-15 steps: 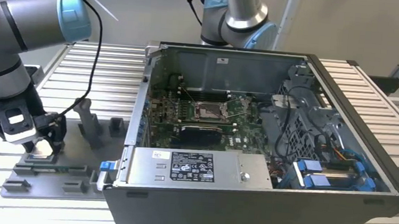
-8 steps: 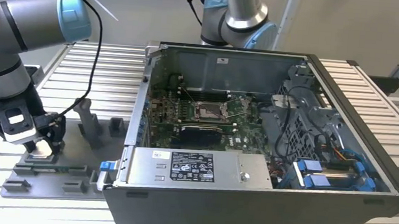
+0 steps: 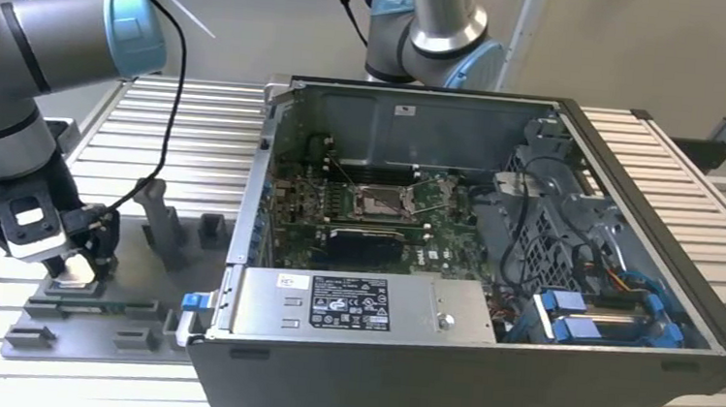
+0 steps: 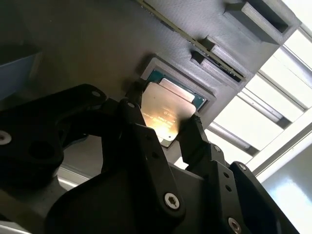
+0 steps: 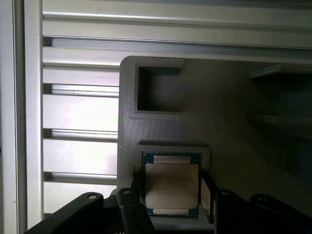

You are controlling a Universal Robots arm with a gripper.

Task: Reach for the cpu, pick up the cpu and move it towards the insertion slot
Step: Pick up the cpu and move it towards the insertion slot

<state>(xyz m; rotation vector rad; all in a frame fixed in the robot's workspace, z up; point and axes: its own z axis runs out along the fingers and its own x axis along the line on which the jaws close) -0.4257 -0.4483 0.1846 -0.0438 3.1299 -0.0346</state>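
Your tool [image 3: 76, 273] is down at the exterior view's left, over the grey tray [image 3: 84, 325] on the slatted desk [image 3: 182, 121]. In both wrist views the cpu [image 4: 165, 108] [image 5: 171, 184] lies flat in its square tray pocket, silvery top up, right at the tool's tip [image 4: 163, 121] [image 5: 173, 191] and centred on it. You cannot tell whether the tool is clamped on the chip or only close around it. The insertion slot [image 3: 381, 201] sits well apart, inside the open computer case [image 3: 453, 381] toward the exterior view's right.
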